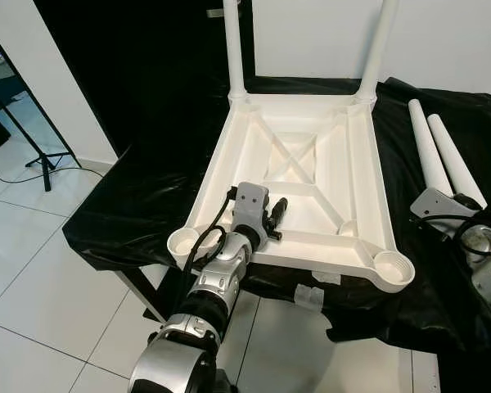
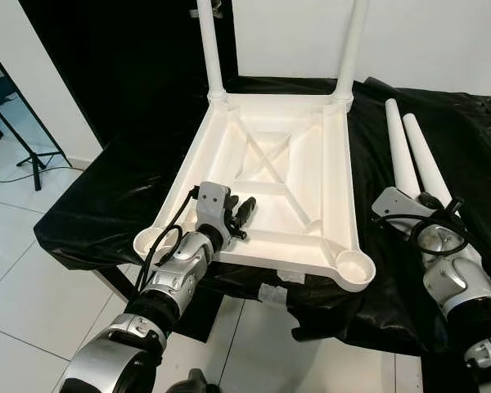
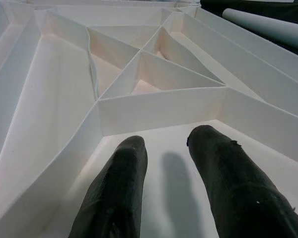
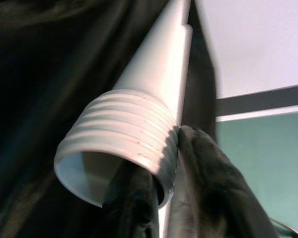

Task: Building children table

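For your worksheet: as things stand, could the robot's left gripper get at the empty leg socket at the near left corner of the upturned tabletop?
Probably yes. The left gripper rests inside the tabletop, beside the near-left socket, fingers apart and holding nothing; nothing lies between them.

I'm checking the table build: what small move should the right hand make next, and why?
Probably lift the loose leg toward the empty near socket: the right hand seems to pinch its threaded end, while the left hand rests open inside the tabletop.
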{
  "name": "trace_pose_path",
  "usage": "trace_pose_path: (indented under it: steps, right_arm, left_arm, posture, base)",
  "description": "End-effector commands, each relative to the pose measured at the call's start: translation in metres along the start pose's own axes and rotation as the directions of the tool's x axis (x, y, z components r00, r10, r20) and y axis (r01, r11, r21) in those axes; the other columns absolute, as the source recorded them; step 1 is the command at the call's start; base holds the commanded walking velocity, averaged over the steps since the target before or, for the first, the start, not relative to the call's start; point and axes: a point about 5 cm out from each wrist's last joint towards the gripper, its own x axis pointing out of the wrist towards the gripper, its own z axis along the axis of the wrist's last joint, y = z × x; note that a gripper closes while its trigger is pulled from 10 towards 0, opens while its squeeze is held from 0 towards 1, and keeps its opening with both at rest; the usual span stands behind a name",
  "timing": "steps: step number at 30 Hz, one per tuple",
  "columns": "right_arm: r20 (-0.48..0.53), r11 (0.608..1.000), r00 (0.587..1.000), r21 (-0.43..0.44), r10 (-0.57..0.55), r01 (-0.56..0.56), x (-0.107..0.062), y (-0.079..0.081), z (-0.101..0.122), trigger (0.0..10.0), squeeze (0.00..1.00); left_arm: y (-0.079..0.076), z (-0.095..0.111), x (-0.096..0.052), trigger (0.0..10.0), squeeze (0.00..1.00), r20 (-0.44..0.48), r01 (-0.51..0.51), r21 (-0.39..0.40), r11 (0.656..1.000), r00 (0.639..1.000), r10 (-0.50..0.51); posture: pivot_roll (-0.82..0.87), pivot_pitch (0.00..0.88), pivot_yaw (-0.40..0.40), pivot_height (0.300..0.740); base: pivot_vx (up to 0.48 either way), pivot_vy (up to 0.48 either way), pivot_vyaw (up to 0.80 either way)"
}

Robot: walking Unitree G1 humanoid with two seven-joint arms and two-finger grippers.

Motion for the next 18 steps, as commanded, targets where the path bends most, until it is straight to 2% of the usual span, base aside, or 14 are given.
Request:
trace_pose_path:
  steps: [1,2,6,8,9,10,13,14,16,18]
  right_arm:
    - [-0.014,0.999,0.999,0.003,0.047,-0.047,-0.003,0.015,-0.004,0.0,0.0]
    - [-0.014,0.999,0.999,0.006,0.042,-0.042,-0.003,0.016,-0.004,0.0,0.0]
    - [-0.069,0.991,0.99,0.054,-0.12,0.124,-0.03,0.039,-0.01,0.0,0.0]
    - [-0.069,0.987,0.987,0.058,-0.147,0.151,-0.032,0.041,-0.009,0.0,0.0]
    - [-0.077,0.974,0.973,0.031,-0.22,0.222,-0.037,0.041,-0.01,0.0,0.0]
    - [-0.077,0.974,0.973,0.031,-0.22,0.222,-0.037,0.041,-0.01,0.0,0.0]
    - [-0.071,0.907,0.904,-0.052,-0.421,0.418,-0.05,0.033,-0.012,0.0,0.0]
    - [-0.071,0.907,0.904,-0.052,-0.421,0.418,-0.05,0.033,-0.012,0.0,0.0]
    - [-0.047,0.848,0.848,-0.088,-0.528,0.523,-0.057,0.021,-0.011,0.0,0.0]
    - [-0.011,0.758,0.763,-0.122,-0.647,0.641,-0.066,0.001,-0.008,0.0,0.0]
  left_arm:
    - [0.004,-0.009,-0.005,10.0,0.0,-0.028,-0.072,0.006,0.997,0.997,0.072]
    - [0.004,-0.009,-0.005,10.0,0.0,-0.028,-0.072,0.006,0.997,0.997,0.072]
    - [0.004,-0.011,-0.005,10.0,0.0,-0.037,-0.064,0.003,0.998,0.997,0.064]
    - [0.003,-0.011,-0.005,10.0,0.0,-0.039,-0.061,0.003,0.998,0.997,0.061]
    - [0.001,-0.011,-0.003,10.0,0.0,-0.042,-0.047,0.004,0.999,0.998,0.048]
    - [0.001,-0.011,-0.003,10.0,0.0,-0.042,-0.047,0.004,0.999,0.998,0.048]
    - [-0.006,-0.008,0.002,10.0,0.0,-0.041,-0.005,0.001,1.0,0.999,0.005]
    - [-0.006,-0.008,0.002,10.0,0.0,-0.041,-0.005,0.001,1.0,0.999,0.005]
    - [-0.01,-0.005,0.005,10.0,0.0,-0.031,0.018,-0.015,1.0,0.999,-0.018]
    - [-0.014,-0.002,0.007,10.0,0.0,-0.02,0.052,-0.051,0.997,0.998,-0.053]
  posture:
    - [0.1,0.0,0.014,0.74]
    - [0.1,0.0,0.014,0.74]
    - [0.07,0.0,0.029,0.74]
    - [0.07,0.0,0.029,0.74]
    - [0.04,0.0,0.05,0.74]
    - [0.04,0.0,0.05,0.74]
    - [0.02,0.0,0.066,0.74]
    - [0.02,0.0,0.066,0.74]
    - [0.01,0.0,0.072,0.74]
    - [-0.01,0.0,0.08,0.74]
  base:
    - [0.0,0.0,0.0]
    - [0.0,0.0,0.0]
    - [0.0,0.0,0.0]
    - [0.0,0.0,0.0]
    - [0.0,0.0,0.0]
    - [0.0,0.0,0.0]
    - [0.0,0.0,0.0]
    - [0.0,0.0,0.0]
    - [0.0,0.0,0.0]
    - [0.0,0.0,0.0]
